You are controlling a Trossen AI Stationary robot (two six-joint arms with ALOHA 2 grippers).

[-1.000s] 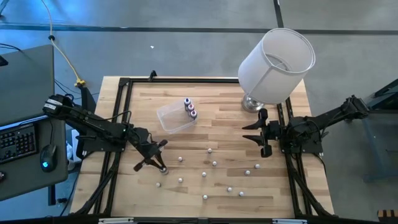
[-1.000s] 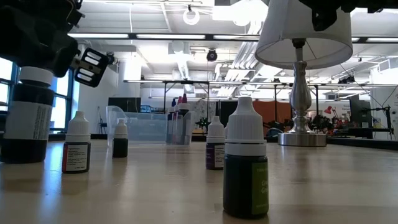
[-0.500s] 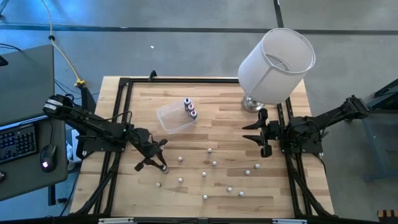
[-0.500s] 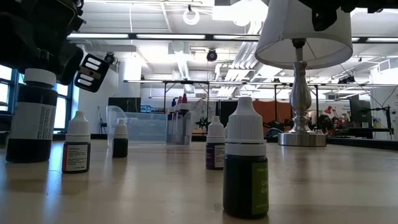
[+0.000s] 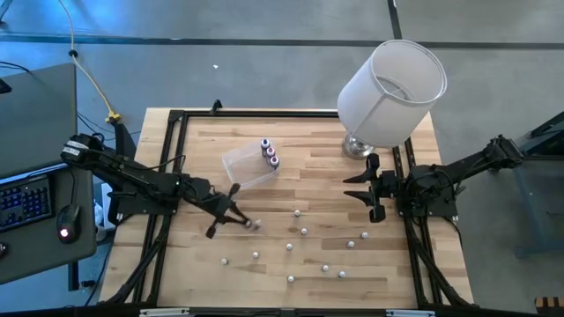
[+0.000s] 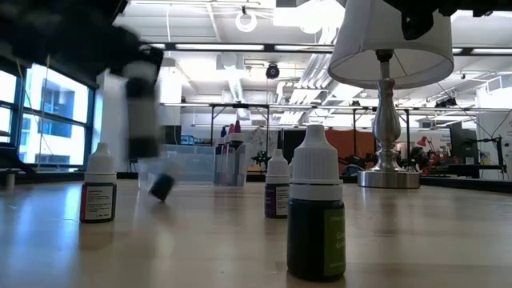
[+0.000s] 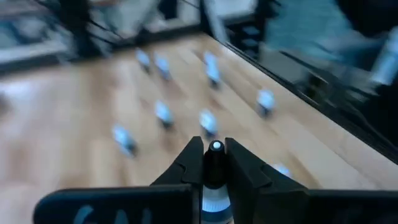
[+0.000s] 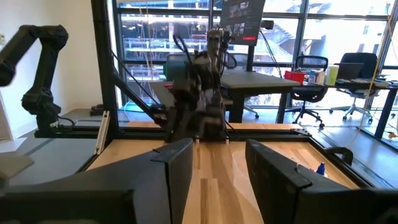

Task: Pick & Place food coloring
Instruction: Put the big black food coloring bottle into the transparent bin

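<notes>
The left gripper now sits farther toward the middle of the worktop than half a second ago, when it stood over a small bottle near the front left. In the left wrist view its fingers are closed tight on a bottle with a dark neck and a round whitish tip. In the low view that bottle is lifted clear of the wood and smeared by motion, where before it stood upright at the far left. A smaller dark bottle behind it now looks tilted and blurred, so I cannot tell whether it rests on the wood.

The right gripper waits at the right side of the worktop, unmoved, its fingers apart with nothing between them.

The other small bottles lie scattered as whitish dots across the front half of the worktop, well apart from each other. Three with coloured tops stand in the clear tub toward the back. From above, their colours below the caps cannot be made out.

The lampshade hides part of the lamp base from above. In the low view the nearest bottle stands upright in front, and the shade's top is cut off. The left wrist view is blurred, so the bottles beyond show only as pale smears.
</notes>
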